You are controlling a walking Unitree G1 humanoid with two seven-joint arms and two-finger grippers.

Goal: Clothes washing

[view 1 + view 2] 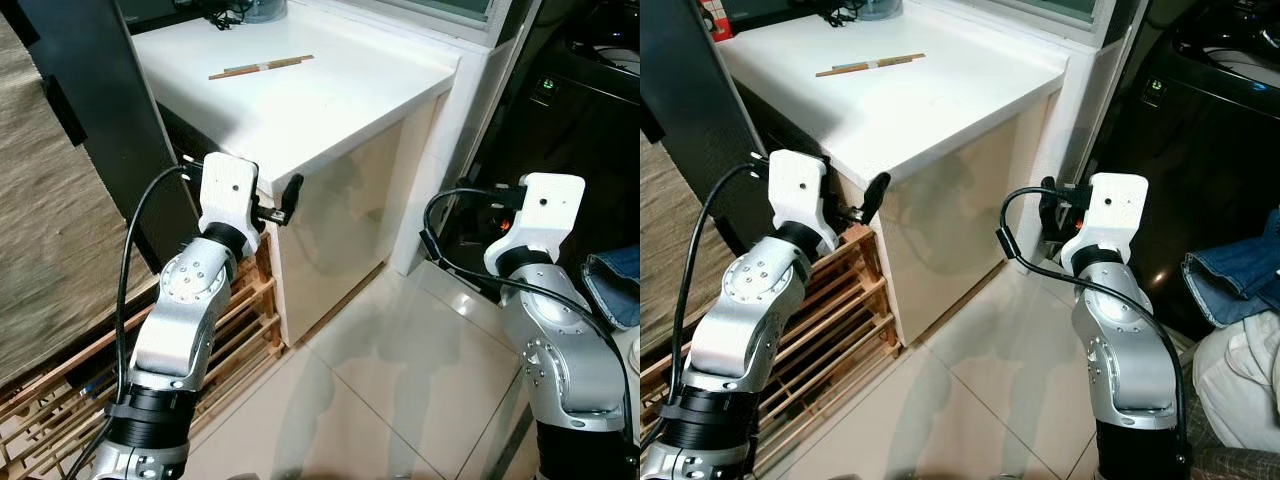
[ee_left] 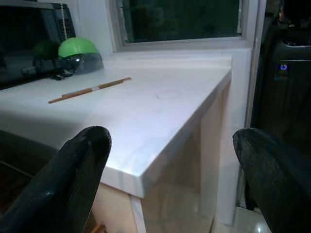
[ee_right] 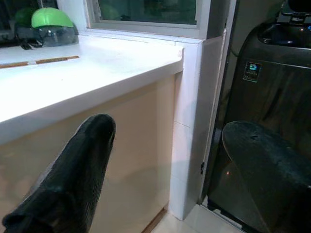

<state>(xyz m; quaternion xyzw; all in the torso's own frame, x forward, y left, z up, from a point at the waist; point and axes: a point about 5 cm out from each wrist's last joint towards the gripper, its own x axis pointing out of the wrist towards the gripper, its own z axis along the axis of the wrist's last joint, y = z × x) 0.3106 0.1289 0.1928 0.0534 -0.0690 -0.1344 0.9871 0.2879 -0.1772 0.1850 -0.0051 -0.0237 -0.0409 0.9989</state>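
White counter (image 1: 330, 110) sat far-left, dark washer (image 1: 1200, 150) far-right. My left gripper (image 2: 170, 184) & right gripper (image 3: 165, 170) both gaped wide, empty. Jeans (image 1: 1240, 275) lay right; I'd turn there first.

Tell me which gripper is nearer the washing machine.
Right. The right gripper hangs just before the dark washing machine; the left gripper is at the white counter's corner, farther off.

1. A white counter (image 1: 330, 95) stands by the window.
2. A long thin stick (image 1: 261, 66) lies flat on top of it.
3. A green and clear dome-shaped thing (image 2: 79, 54) sits at the back of it, with dark cords (image 1: 222, 17) just beside it.
4. The floor (image 1: 380, 390) has shiny pale tiles.
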